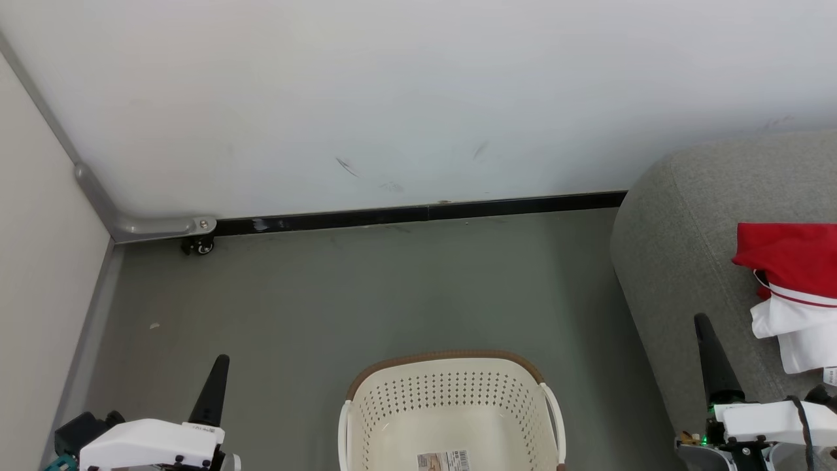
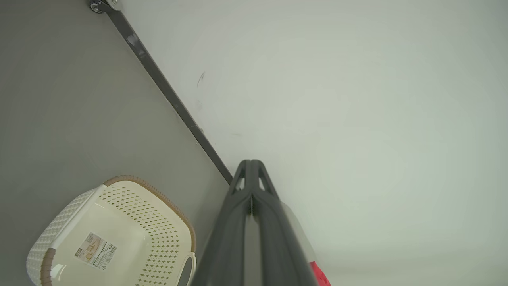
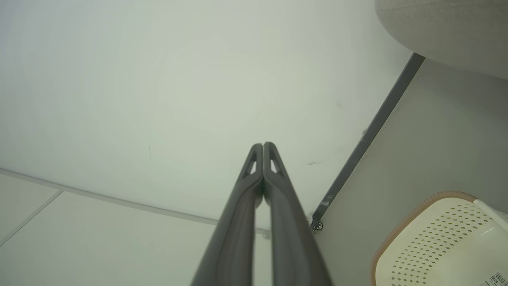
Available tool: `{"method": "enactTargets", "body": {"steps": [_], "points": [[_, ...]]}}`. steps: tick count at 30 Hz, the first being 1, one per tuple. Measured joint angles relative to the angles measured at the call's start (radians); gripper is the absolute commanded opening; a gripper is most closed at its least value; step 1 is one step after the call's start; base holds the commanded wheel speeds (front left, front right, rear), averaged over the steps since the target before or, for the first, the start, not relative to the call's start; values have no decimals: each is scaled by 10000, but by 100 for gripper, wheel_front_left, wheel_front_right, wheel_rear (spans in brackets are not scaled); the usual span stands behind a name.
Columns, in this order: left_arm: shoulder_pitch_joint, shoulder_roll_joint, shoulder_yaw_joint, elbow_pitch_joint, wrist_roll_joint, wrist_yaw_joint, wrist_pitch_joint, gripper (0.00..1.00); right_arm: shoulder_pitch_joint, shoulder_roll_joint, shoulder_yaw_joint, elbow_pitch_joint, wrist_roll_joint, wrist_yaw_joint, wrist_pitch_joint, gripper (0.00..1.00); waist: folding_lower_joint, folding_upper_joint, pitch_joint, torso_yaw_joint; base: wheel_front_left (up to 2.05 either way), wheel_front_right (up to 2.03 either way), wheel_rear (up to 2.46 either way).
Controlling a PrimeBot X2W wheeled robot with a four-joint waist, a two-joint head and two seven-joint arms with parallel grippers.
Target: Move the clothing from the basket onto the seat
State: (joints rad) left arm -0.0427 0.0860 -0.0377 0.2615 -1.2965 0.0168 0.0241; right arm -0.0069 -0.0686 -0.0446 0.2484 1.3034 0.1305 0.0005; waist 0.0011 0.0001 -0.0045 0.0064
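**Both grippers clenched and empty; clothing on the seat, basket bare.**

Left gripper [image 1: 221, 366], lower left of the head view, and right gripper [image 1: 705, 327], lower right, each have their fingers pressed together, holding nothing. The basket [image 1: 451, 392] sits bottom centre. The red-and-white clothing [image 1: 791, 261] lies on the grey seat [image 1: 680, 248] at the right edge. Risk: the white panel hangs near the right gripper, so a careless swing could snag it and drag it off the seat. The left wrist view gives the basket's whole bottom, bare but for a sticker [image 2: 95, 250]. The head view crops that bottom, yet shows the pile plainly.
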Motion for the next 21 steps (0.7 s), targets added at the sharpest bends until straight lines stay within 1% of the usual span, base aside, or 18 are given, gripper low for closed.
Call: {"method": "enactTargets", "body": {"steps": [6,8,12,16,18,21], "points": [[-3,-81,272,-21,-777,-276,136,0,-67,-17,-59,50,894,0,102,0,-3,0,25,-18,0,0,0],[-4,-117,364,-25,-997,-449,234,0,-161,-27,-77,59,1177,0,171,0,-3,0,32,-24,0,0,0],[-7,-232,545,-35,-1542,-656,384,0,-203,-48,-111,69,1760,0,215,0,-4,0,44,-35,0,0,0],[-12,-284,732,-42,-2082,-800,491,0,-240,-59,-144,92,2360,-2,320,0,-5,0,56,-47,0,0,0],[-17,-334,874,-48,-2508,-1003,598,0,-388,-73,-165,100,2819,-2,366,0,-5,0,65,-55,0,0,0],[-21,-378,1011,-52,-2855,-1152,704,0,-418,-105,-182,105,3269,-2,458,0,-4,0,73,-64,0,0,0]]}}
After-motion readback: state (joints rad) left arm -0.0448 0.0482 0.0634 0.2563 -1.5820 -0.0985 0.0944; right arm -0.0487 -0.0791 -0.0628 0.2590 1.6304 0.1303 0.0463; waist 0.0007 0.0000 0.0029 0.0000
